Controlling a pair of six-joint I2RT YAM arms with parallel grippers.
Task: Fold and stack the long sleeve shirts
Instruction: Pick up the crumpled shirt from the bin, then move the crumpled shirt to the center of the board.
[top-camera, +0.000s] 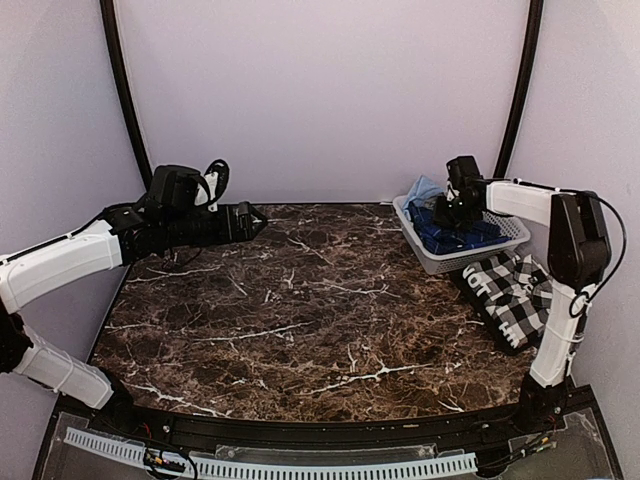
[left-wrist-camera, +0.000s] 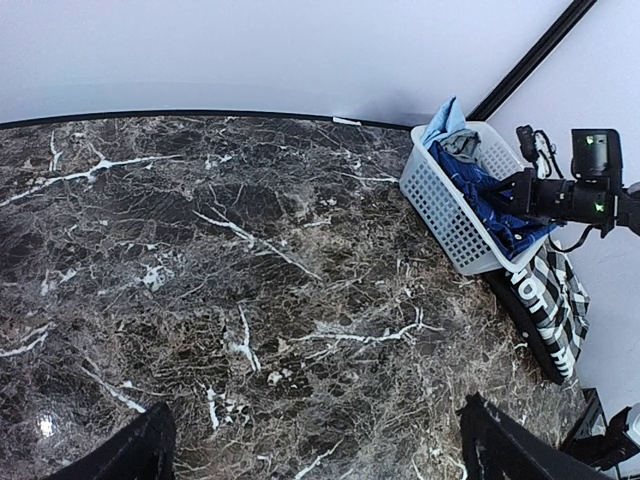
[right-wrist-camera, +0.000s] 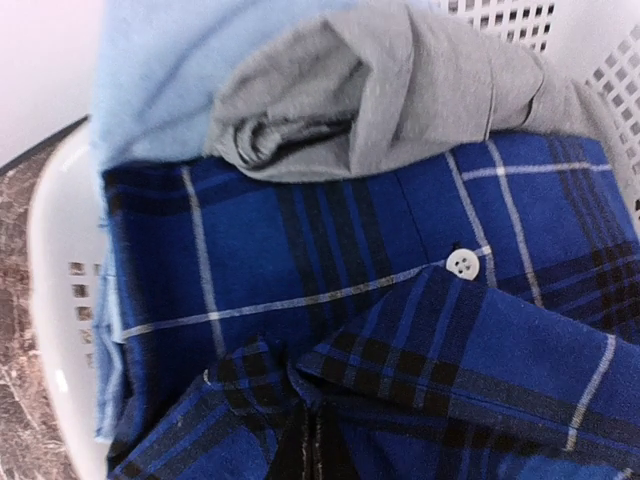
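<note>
The royal blue plaid shirt (top-camera: 452, 232) lies crumpled in a white basket (top-camera: 470, 262) at the back right; it fills the right wrist view (right-wrist-camera: 330, 290), a white button showing. My right gripper (top-camera: 446, 214) reaches down into the basket. Its fingertips (right-wrist-camera: 315, 450) sit together at the bottom edge with blue cloth puckered around them. The black-and-white check shirt (top-camera: 512, 288) lies folded on the table just in front of the basket, also in the left wrist view (left-wrist-camera: 552, 300). My left gripper (top-camera: 250, 216) hovers over the table's back left, wide open and empty (left-wrist-camera: 315, 462).
A grey garment (right-wrist-camera: 400, 90) and a light blue one (right-wrist-camera: 170, 70) lie in the basket behind the plaid shirt. The dark marble table (top-camera: 300, 310) spreads between the arms. The basket (left-wrist-camera: 445, 215) stands against the right wall and a black frame pole (top-camera: 518, 90).
</note>
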